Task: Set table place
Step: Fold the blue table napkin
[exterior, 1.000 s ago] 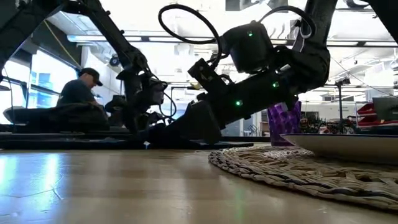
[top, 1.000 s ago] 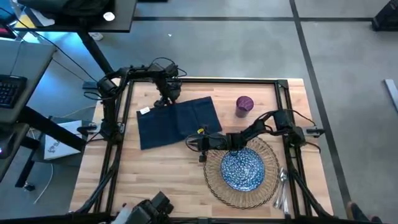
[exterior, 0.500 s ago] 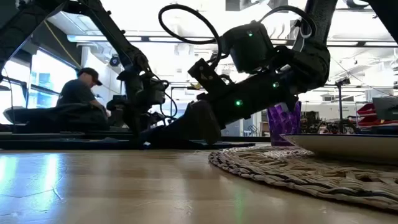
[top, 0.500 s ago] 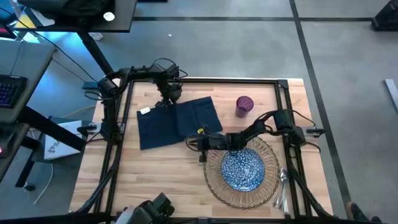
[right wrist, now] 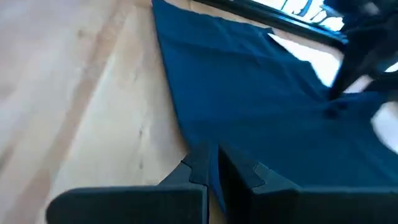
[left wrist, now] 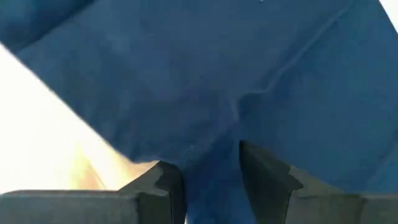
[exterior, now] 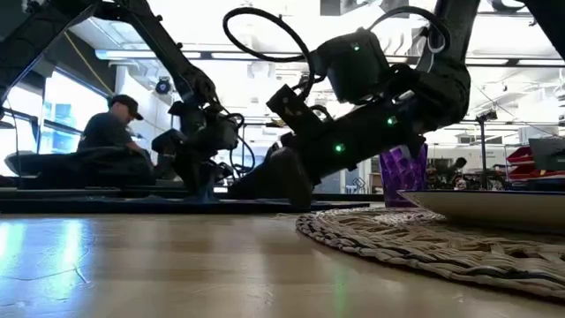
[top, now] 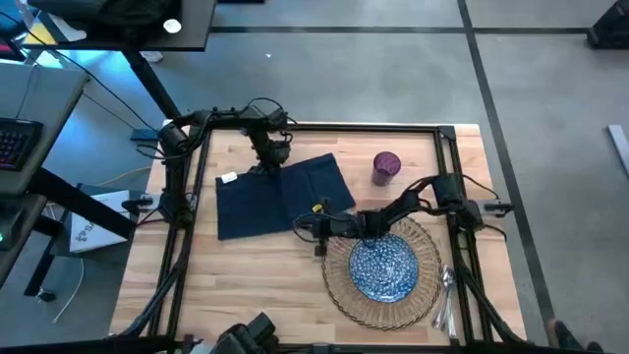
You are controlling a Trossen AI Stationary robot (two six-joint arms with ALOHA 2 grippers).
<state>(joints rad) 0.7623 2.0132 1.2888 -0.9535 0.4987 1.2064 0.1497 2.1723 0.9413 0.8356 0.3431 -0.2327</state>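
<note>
Napkin [top: 280, 195], dark navy, lies spread on the tabletop [top: 246, 285] between the two arms, just beside the wicker mat [top: 339, 287] that carries the speckled plate [top: 383, 267]. The step in hand seems to be folding or moving this cloth. The left gripper [top: 267, 162] is clamped on its far edge, and the right gripper [top: 313, 228] is over its near edge close to the mat. The next move probably needs both arms to grip and lift together, so the cloth does not slip out. The purple cup [top: 385, 166] stands apart, and the cutlery [top: 444, 293] lies at the mat's right side.
</note>
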